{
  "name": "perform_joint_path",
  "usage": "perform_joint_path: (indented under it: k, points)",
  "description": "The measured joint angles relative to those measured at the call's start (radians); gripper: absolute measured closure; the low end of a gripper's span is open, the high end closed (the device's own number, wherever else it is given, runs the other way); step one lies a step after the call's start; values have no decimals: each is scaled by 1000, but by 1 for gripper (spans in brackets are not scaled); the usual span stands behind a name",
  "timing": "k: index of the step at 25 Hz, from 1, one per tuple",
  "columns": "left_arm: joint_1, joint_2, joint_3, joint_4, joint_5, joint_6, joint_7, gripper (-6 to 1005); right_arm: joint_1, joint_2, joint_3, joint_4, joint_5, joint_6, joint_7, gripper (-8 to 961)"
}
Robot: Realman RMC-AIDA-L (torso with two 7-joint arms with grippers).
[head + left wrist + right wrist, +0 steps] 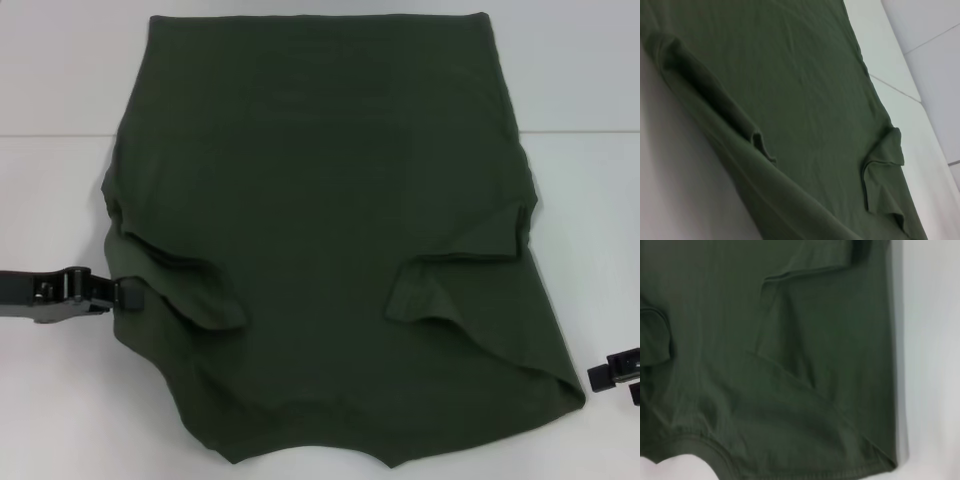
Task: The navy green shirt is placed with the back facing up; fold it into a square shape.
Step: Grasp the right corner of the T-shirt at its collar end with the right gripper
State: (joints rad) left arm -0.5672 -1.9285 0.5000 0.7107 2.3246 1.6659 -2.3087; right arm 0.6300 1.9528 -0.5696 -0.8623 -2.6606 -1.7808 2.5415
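The navy green shirt (330, 230) lies spread on the white bench (50, 400), plain side up, with both sleeves folded in over its body and the neck at the near edge. The left gripper (118, 295) is at the shirt's left edge beside the folded sleeve (190, 290), its fingers pinching the cloth. The right gripper (615, 378) sits low at the near right, just off the shirt's corner, and its fingers are wide open.

One navy green shirt (330, 200) — two hands (118, 295) (612, 374) — one table (50, 400).
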Motion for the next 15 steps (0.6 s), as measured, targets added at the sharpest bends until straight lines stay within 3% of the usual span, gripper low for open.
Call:
perform_joint_path:
  k: [5,15]
  points:
    - [-2,-1,0,0,-2,-3,-2,979,3,16,-8,17,3,46,-10,97]
    - [-3,-1,0,0,-4,-5,-4,979,32,21,-33,105,3,108,-33,96]
